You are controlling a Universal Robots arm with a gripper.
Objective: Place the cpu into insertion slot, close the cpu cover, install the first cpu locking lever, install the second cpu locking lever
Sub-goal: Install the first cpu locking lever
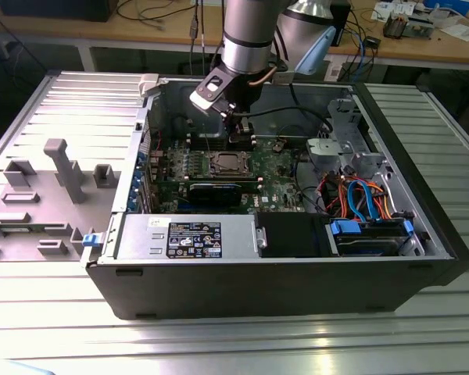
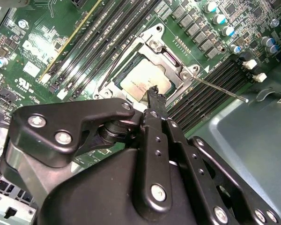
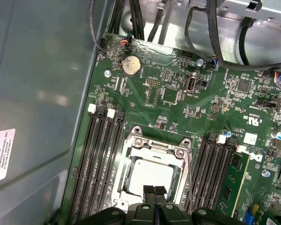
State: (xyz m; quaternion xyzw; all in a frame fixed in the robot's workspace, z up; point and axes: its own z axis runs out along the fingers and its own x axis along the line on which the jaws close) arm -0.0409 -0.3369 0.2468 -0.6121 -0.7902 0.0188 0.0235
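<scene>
- Cpu (image 3: 152, 176), a flat silvery-grey square chip, lies seated in the insertion slot (image 3: 126, 183), deep inside the open black metal computer case (image 1: 258, 281).
- Green circuit board (image 3: 168, 108) surrounds the insertion slot on every side.
- Black metal gripper (image 3: 154, 191) hangs right above the insertion slot's edge, its jaws pressed together with nothing between them; whether the tips touch the chip cannot be told.
- Long black memory slots (image 3: 100, 159) run along both flanks of the insertion slot.
- Thin silvery square cpu cover (image 3: 157, 146) lies flat over the insertion slot, framing the chip.
- Slim steel lever rod (image 2: 220, 89) slants outward from one corner of the insertion slot.
</scene>
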